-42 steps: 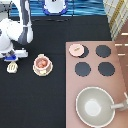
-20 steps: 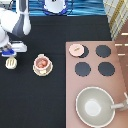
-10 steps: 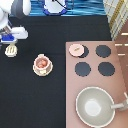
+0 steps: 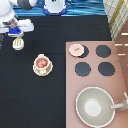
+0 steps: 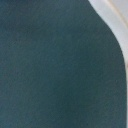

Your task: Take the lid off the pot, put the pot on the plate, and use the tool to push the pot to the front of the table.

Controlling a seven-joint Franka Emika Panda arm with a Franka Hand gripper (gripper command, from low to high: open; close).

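Spatula [image 4: 18, 43], cream-white, at the exterior view's upper left, slotted head toward the exterior view's bottom, handle running up into the hand [image 4: 17, 34]. Gripped by the hand, fingers closed on the handle, blue block just above. White arm reaching in from the exterior view's top left corner.

Further right, near the middle of the black surface [image 4: 30, 95]: pinkish-tan pot [image 4: 42, 63], uncovered, reddish-brown inside showing, seated on the cream-tan plate [image 4: 42, 71], whose rim shows around the pot's lower edge. Well apart from the spatula.

Right again: brownish-pink stove top [image 4: 67, 75] filling the exterior view's right side. Pale-pink lid [image 4: 76, 49] with small central knob resting on the stove, overlapping the upper-left burner [image 4: 83, 51]. Three more black burners beside and below it. Large grey-green sink basin at the exterior view's bottom right, tap reaching over it from the exterior view's right.

Wrist view: nearly all dark, blurred teal-grey; pale curved band [image 5: 116, 20] across one corner, not identifiable.
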